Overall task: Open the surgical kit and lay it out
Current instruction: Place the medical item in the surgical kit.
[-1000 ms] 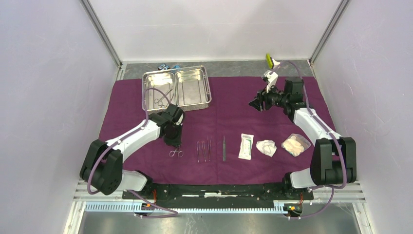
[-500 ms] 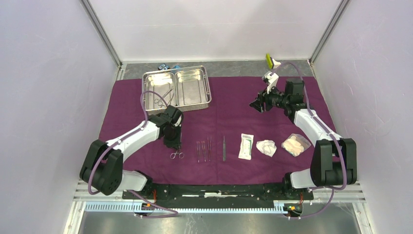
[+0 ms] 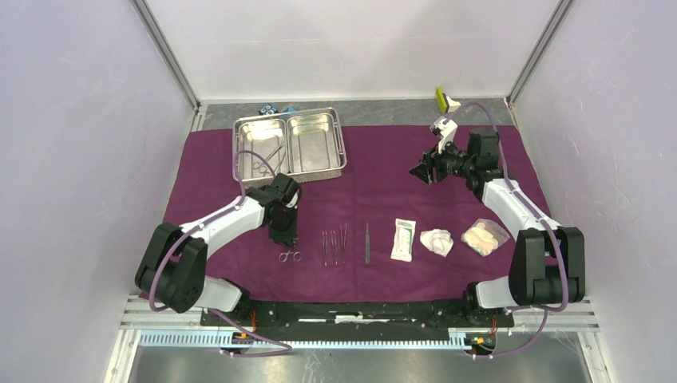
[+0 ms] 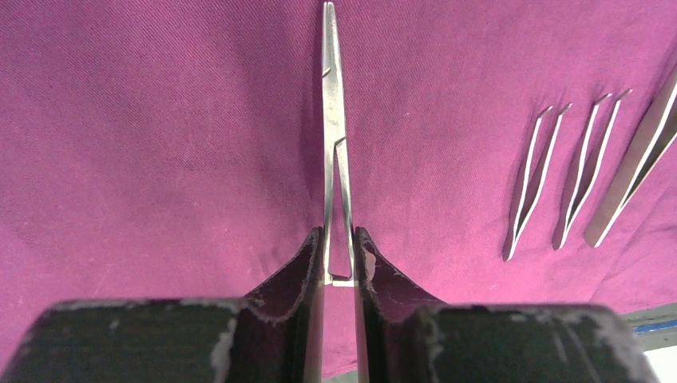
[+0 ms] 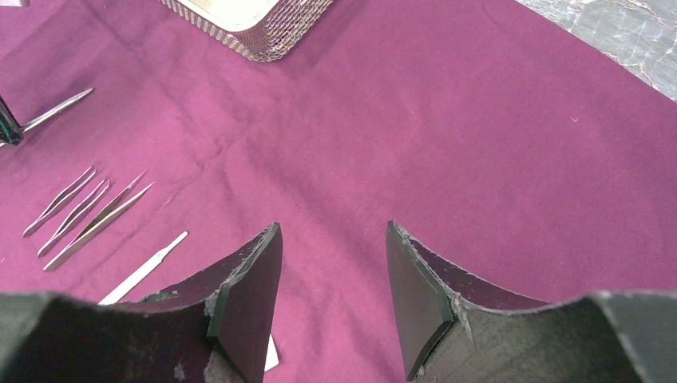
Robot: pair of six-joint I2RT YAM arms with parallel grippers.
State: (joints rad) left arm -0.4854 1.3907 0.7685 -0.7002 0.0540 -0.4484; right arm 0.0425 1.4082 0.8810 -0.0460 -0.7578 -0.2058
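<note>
Forceps (image 4: 329, 96) on purple cloth wrap (image 4: 160, 120), tight in left gripper (image 4: 338, 255); right gripper (image 5: 334, 263) apart.

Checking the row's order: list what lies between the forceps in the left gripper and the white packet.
In the top view, three tweezers and then one slim metal instrument lie there on the purple cloth.

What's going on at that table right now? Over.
Left gripper shut on forceps, lying on purple cloth. Right gripper open, empty, above the cloth. Nothing in the way.
</note>
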